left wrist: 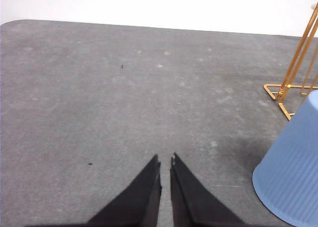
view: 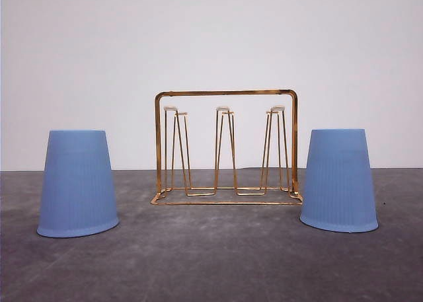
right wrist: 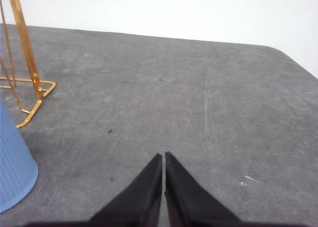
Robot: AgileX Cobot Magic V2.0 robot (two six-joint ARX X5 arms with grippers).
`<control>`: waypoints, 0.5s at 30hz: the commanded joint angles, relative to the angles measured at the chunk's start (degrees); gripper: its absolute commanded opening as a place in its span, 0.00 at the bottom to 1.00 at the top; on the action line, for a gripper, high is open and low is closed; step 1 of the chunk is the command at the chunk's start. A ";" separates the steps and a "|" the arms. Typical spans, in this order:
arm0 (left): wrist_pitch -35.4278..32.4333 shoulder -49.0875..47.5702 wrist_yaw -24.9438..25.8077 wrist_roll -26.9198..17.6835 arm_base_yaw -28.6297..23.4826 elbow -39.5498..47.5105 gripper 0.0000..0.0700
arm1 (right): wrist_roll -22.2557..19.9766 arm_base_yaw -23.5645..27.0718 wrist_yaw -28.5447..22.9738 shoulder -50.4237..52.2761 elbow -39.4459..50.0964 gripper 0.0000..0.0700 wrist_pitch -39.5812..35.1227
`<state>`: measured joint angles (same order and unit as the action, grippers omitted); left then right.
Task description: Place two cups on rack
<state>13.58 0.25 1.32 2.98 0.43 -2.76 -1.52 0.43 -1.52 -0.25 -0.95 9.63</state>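
Observation:
Two light-blue ribbed cups stand upside down on the grey table, one at the left (view: 78, 184) and one at the right (view: 339, 181). Between them, a little further back, stands the gold wire rack (view: 226, 147) with bare white-tipped pegs. In the left wrist view my left gripper (left wrist: 165, 162) is shut, nothing in it, over bare table, with the left cup (left wrist: 293, 182) and a rack corner (left wrist: 290, 83) off to one side. My right gripper (right wrist: 163, 157) is likewise shut and holding nothing, with the right cup (right wrist: 12, 162) and the rack's other corner (right wrist: 27, 83) beside it.
The grey tabletop (view: 211, 256) ends at a white wall (view: 211, 37) behind the rack. The table's rounded far corners (right wrist: 278, 50) appear in the wrist views. Open table lies in front of the cups and around both grippers.

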 commanded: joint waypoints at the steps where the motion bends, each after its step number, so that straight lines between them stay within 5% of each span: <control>1: 0.98 -0.07 -0.26 -0.42 -0.02 0.59 0.02 | 0.00 -0.02 -0.04 0.04 0.24 0.01 -0.63; 15: 0.98 -0.07 -0.26 -0.39 -0.02 0.59 0.02 | 0.00 -0.02 -0.04 0.04 0.24 0.01 -0.63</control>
<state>13.56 0.25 1.32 2.98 0.43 -2.76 -1.52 0.43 -1.52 -0.25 -0.95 9.63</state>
